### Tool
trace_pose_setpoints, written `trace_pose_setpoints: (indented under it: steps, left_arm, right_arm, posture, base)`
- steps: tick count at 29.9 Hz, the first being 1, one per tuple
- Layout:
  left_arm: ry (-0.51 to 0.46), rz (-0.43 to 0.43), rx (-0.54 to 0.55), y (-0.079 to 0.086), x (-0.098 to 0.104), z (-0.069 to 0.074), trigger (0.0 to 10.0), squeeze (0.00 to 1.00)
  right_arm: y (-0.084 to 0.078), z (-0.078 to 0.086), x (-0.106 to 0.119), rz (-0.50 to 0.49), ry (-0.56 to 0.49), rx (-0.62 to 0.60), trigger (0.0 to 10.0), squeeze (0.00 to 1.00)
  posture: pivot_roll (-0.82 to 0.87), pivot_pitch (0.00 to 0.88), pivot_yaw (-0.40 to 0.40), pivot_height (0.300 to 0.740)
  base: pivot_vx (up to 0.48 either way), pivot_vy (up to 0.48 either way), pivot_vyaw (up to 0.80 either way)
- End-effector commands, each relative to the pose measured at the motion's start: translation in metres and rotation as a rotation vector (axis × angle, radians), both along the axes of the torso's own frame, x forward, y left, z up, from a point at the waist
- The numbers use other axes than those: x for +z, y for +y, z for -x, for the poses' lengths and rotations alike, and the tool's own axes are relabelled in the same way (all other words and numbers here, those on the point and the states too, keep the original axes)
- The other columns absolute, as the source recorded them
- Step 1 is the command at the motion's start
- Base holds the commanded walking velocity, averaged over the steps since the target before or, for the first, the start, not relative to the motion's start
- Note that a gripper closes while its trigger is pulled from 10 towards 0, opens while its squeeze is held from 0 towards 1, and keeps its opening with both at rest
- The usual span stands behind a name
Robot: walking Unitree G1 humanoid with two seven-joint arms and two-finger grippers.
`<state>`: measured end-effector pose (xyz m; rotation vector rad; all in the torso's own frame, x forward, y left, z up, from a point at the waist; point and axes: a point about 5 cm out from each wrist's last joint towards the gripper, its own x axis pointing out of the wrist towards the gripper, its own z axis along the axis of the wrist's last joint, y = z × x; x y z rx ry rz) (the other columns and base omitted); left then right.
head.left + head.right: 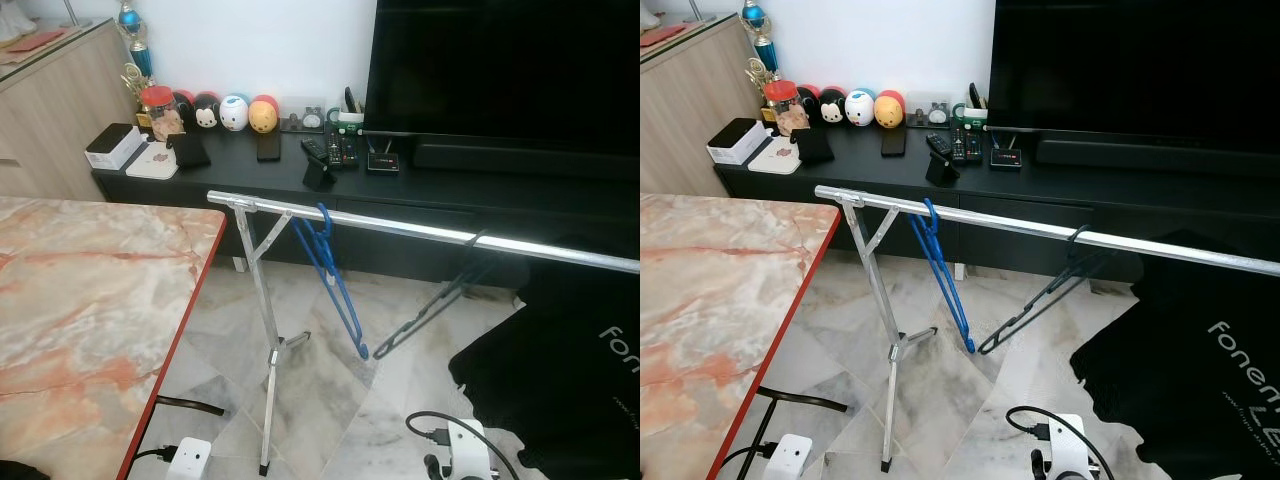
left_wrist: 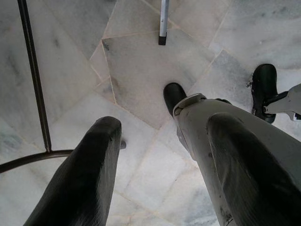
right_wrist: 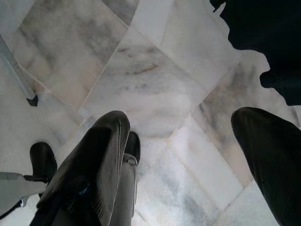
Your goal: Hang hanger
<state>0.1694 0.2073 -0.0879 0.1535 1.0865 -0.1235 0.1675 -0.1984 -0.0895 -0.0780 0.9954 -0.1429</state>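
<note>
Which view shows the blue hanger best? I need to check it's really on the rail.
The left eye view: the blue hanger hangs hooked over the rail, seen whole against the pale floor. The right eye view shows it too, slightly smaller. The wrist views look down at floor tiles.

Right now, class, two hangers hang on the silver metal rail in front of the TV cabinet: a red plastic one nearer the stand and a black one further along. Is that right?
Not quite. The plastic hanger nearer the stand is blue, not red, as the left eye view shows. The black hanger does hang further along the silver metal rail.
</note>
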Motion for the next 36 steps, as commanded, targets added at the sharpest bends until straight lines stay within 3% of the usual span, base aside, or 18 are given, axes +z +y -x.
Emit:
trace_pose_setpoints:
  steps: [1, 36]
  left_arm:
    - [0.023, -0.005, 0.007, 0.0019, -0.002, 0.0051, 10.0, 0.0]
    - [0.027, -0.01, 0.0, 0.0027, -0.0025, 0.0067, 10.0, 0.0]
  right_arm:
    - [-0.0012, 0.0092, -0.0039, -0.009, 0.028, -0.02, 10.0, 0.0]
    - [0.0014, 0.0151, -0.0062, -0.021, 0.016, -0.034, 10.0, 0.0]
  posture:
    - [-0.03, 0.0, 0.02, 0.74]
    - [-0.04, 0.0, 0.037, 0.74]
  base:
    - [0.0, 0.0, 0.0]
    - [0.0, 0.0, 0.0]
